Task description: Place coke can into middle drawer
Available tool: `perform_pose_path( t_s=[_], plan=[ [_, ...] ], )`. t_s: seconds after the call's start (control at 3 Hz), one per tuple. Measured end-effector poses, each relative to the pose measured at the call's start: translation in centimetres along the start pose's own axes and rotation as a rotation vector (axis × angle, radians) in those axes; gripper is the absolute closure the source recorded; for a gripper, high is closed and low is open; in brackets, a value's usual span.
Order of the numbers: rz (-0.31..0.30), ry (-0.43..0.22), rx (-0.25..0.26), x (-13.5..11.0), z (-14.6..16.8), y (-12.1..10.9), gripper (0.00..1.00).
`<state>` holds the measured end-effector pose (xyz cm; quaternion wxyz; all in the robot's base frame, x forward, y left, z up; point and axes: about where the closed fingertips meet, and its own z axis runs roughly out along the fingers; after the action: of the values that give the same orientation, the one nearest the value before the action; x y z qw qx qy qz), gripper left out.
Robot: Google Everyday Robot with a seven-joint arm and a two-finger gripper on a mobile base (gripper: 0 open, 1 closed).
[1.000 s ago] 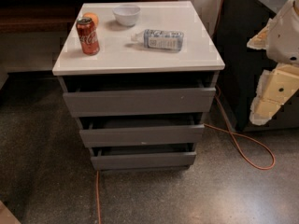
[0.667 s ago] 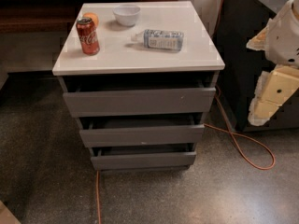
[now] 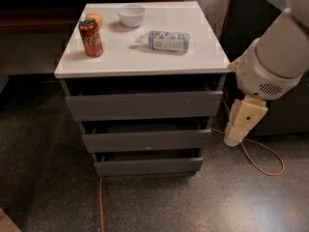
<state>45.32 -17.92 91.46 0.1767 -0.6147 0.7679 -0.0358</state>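
Note:
The red coke can (image 3: 91, 36) stands upright at the left of the white cabinet top (image 3: 145, 62). Below are three dark grey drawer fronts, stepped back toward the floor. The middle drawer (image 3: 147, 140) sits between the taller top one (image 3: 145, 105) and the shorter bottom one (image 3: 147, 166), with a dark gap above its front. My gripper (image 3: 239, 132) hangs down from the white arm (image 3: 275, 62) to the right of the cabinet, level with the middle drawer. It is far from the can and holds nothing.
A white bowl (image 3: 131, 15) and an orange fruit (image 3: 95, 19) sit at the back of the top. A clear plastic bottle (image 3: 166, 40) lies on its side in the middle. An orange cable (image 3: 260, 163) loops on the floor at the right, and dark furniture (image 3: 289, 115) stands behind the arm.
My arm and gripper have moved left and a little down, closer to the cabinet's right side. The can, bottle, bowl and drawers have not moved.

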Motion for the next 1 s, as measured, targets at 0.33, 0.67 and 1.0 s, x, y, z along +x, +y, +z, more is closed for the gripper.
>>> perform_pose_path(
  t_s=[0.33, 0.67, 1.0],
  plan=[
    [-0.043, -0.021, -0.009, -0.7, 3.4, 0.4, 0.00],
    [-0.047, -0.073, -0.032, -1.1, 7.5, 0.5, 0.00],
    [-0.073, -0.086, -0.048, -1.4, 11.5, 1.0, 0.00]
  ],
)
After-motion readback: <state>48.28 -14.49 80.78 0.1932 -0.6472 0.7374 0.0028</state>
